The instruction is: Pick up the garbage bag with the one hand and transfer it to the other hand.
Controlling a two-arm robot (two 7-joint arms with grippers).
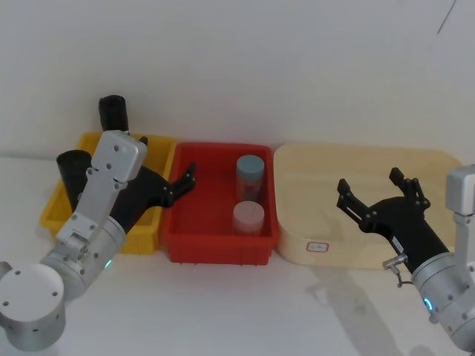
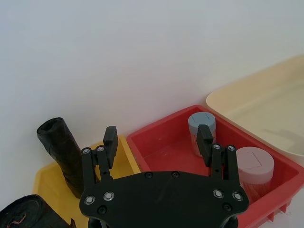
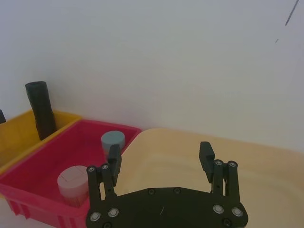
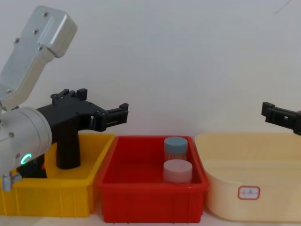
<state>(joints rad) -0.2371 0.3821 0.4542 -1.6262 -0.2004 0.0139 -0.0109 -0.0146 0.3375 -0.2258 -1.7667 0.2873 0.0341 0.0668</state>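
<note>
The garbage bag point(image 1: 72, 169) is a matte black roll standing in the near left of the yellow bin point(image 1: 152, 236). In the left wrist view the garbage bag point(image 2: 23, 213) shows a small red mark. My left gripper point(image 1: 168, 157), on the green-lit arm, hovers open and empty over the bin's right side, pointing toward the red bin, to the right of the bag and apart from it. In the left wrist view the left gripper point(image 2: 157, 137) has its jaws spread wide. My right gripper point(image 1: 369, 182), on the blue-lit arm, hangs open and empty over the cream tray point(image 1: 297, 167).
A second plain black roll point(image 1: 113, 113) stands at the back of the yellow bin. The red bin point(image 1: 215, 248) in the middle holds a blue-lidded jar point(image 1: 250, 174) and a pale-lidded jar point(image 1: 249, 216). A white wall closes the back.
</note>
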